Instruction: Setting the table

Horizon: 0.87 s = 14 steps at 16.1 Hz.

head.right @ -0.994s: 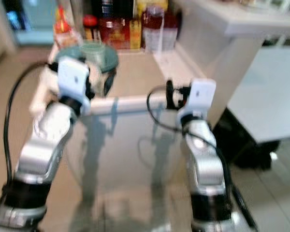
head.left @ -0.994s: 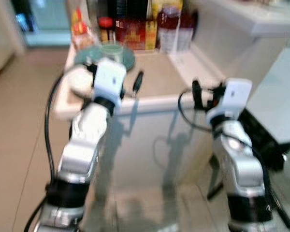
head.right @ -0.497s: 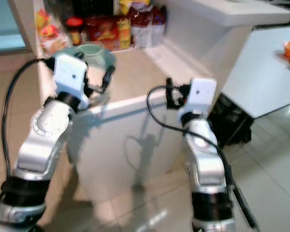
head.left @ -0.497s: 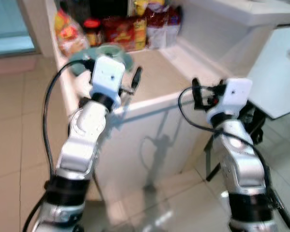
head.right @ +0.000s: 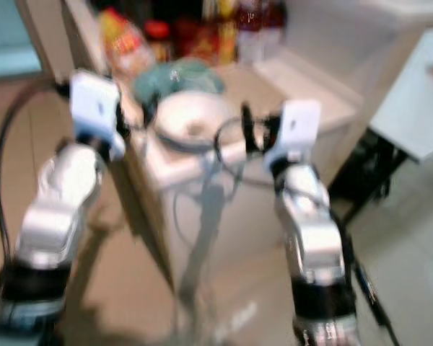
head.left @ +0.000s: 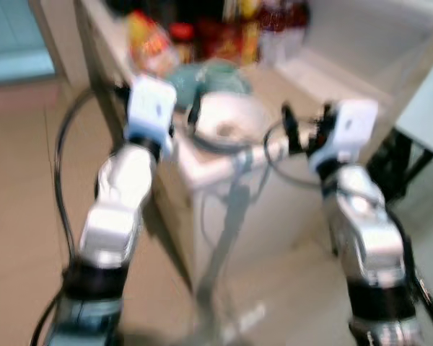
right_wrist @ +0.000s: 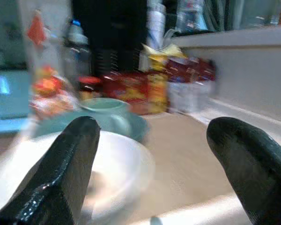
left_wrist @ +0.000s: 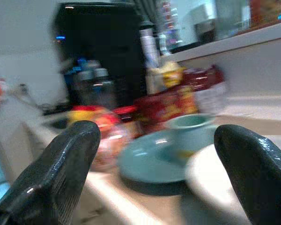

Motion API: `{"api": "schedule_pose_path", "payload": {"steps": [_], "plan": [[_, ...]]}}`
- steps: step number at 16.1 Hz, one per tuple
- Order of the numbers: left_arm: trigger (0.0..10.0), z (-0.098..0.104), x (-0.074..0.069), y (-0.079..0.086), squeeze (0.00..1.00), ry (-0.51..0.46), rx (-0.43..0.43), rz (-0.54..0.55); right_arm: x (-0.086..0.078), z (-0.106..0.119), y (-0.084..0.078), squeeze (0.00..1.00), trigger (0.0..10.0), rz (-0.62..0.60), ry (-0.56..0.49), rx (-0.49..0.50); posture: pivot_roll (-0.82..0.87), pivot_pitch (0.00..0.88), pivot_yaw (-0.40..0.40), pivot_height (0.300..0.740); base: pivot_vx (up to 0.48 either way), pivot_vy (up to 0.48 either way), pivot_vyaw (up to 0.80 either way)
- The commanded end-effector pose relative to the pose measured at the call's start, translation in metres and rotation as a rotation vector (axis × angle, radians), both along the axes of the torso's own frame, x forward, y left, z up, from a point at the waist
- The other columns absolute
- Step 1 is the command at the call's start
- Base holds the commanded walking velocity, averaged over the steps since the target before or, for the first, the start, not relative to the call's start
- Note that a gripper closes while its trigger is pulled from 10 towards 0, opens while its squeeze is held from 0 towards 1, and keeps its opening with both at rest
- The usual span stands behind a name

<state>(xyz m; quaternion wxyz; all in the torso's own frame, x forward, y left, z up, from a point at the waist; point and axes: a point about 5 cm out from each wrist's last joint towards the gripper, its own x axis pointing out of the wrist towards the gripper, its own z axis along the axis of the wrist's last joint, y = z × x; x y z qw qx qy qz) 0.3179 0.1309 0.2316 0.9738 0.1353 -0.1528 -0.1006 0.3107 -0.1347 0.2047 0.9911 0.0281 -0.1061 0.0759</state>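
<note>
Blur softens both head views, yet the layout reads clearly enough around the white bowl (head.right: 191, 122), which sits on the counter (head.left: 224, 169) close to its front corner. Directly behind the white bowl lies a teal plate (left_wrist: 147, 161) carrying a pale green cup (right_wrist: 105, 115), the bowl and plate overlapping or touching at their near edges as far as the wrist views show. Behind the teal plate, along the back of the counter, stand red-labelled packets and jars (right_wrist: 131, 89) and, off to the robot's left of them, a red and yellow snack bag (head.right: 119, 40). The left end effector (left_wrist: 154, 176) is held higher than the counter top just to the robot's left of the white bowl, its two black fingers (left_wrist: 68, 164) spread well apart with nothing between them, the teal plate and cup seen through the gap. The right end effector (right_wrist: 150, 168) hovers at the front edge of the counter on the white bowl's other side, its fingers (right_wrist: 72, 164) likewise wide apart and gripping nothing, with the white bowl just beyond them. Neither end effector touches the white bowl. A pale table top (head.right: 418, 101) shows beyond the counter to the robot's right, above a tiled floor (head.left: 29, 180).
</note>
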Motion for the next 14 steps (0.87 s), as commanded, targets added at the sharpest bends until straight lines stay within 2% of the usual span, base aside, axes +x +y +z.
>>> {"api": "schedule_pose_path", "payload": {"steps": [1, 2, 6, 8, 12, 14], "plan": [[10.0, 0.004, 0.0, -0.002, 0.0, -0.019, 0.009, -0.009, 0.002, 0.011, -0.009, 0.0, 10.0, -0.019, -0.024, 0.015, 0.08, 0.0, -0.048, 0.74, 0.0, 0.0, 0.0], [10.0, 0.004, 0.0, -0.003, 0.0, -0.018, 0.02, -0.004, 0.002, 0.017, -0.014, 0.0, 10.0, -0.027, -0.038, 0.009, 0.08, 0.0, -0.048, 0.74, 0.0, -0.48, 0.0], [10.0, 0.002, -0.001, -0.005, 0.0, -0.015, 0.012, -0.004, 0.0, 0.017, -0.015, 0.0, 10.0, -0.027, -0.032, 0.017, 0.08, 0.0, -0.051, 0.74, 0.0, -0.48, 0.0], [10.0, -0.001, -0.002, -0.005, 0.0, 0.01, -0.043, -0.01, 0.0, 0.015, -0.014, 0.0, 10.0, -0.024, -0.018, 0.013, 0.08, 0.0, -0.051, 0.74, 0.0, 0.0, 0.0], [10.0, -0.008, -0.005, -0.011, 0.0, 0.041, 0.014, -0.051, 0.002, 0.007, -0.015, 0.0, 10.0, -0.004, 0.069, -0.049, 0.08, 0.0, -0.053, 0.74, 0.0, 0.0, 0.0], [10.0, -0.005, -0.008, -0.015, 0.0, 0.018, 0.006, -0.107, 0.004, 0.004, -0.021, 0.0, 10.0, -0.032, 0.117, -0.048, 0.07, 0.0, -0.056, 0.74, 0.0, 0.0, 0.0]]}}
